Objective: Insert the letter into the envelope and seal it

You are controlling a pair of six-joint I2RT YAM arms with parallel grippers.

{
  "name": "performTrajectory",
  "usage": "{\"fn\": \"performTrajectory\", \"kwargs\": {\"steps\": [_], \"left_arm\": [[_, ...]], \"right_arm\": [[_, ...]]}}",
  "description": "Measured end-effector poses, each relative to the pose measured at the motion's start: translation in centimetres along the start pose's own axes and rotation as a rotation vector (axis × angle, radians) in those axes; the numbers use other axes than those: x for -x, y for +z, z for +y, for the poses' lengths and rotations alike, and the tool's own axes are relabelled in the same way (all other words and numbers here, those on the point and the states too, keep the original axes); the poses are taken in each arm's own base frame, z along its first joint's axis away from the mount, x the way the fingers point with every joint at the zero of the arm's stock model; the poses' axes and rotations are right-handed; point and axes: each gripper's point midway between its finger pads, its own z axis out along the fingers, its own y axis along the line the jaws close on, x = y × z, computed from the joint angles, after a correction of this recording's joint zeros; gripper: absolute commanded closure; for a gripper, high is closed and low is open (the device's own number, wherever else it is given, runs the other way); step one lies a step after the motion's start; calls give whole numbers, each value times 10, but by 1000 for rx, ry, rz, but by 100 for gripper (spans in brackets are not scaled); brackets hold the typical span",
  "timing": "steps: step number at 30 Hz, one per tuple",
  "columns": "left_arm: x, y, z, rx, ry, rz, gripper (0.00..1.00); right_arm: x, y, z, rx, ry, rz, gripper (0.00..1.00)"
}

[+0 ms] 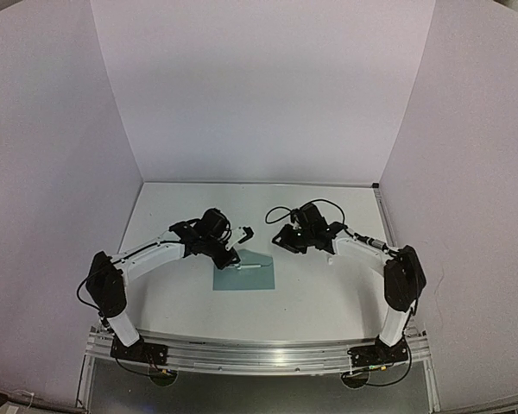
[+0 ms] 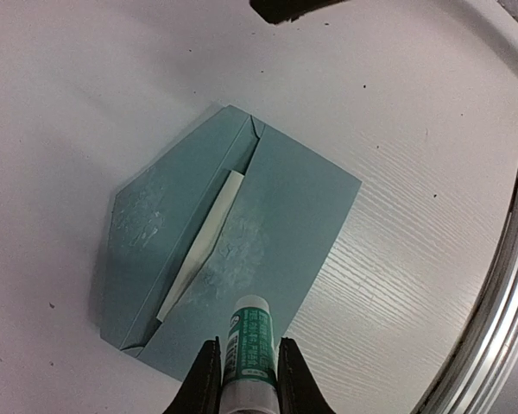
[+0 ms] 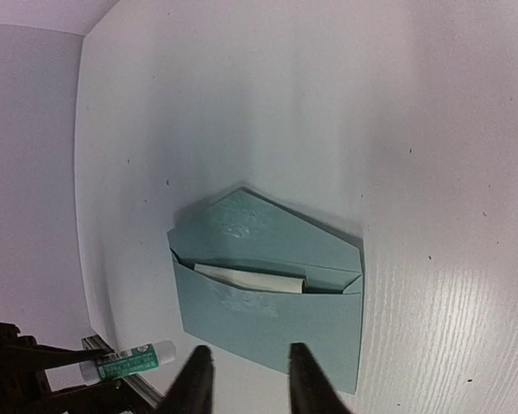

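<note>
Teal envelope [image 1: 243, 276] lies on the table [image 1: 328, 302], flap open, the letter [image 2: 204, 244] tucked inside. Our left gripper [image 2: 248, 362] pinches a glue stick [image 2: 252, 332] over it; our right gripper [image 3: 249, 358] hangs spread nearby.

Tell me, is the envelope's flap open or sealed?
Open: the flap of the envelope lies spread flat, and a strip of the letter shows in the mouth.
</note>
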Motion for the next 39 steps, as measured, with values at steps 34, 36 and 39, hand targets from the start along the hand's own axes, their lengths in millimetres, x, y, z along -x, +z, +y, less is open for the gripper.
{"fn": "performTrajectory", "kwargs": {"steps": [34,36,39], "left_arm": [[-14,79,28,136,-270,-1,100],[-8,80,23,129,-261,-2,100],[0,82,14,122,-242,3,100]], "right_arm": [[-105,106,-45,-24,146,197,100],[-105,106,-44,-21,141,188,100],[-105,107,-42,-23,136,174,100]]}}
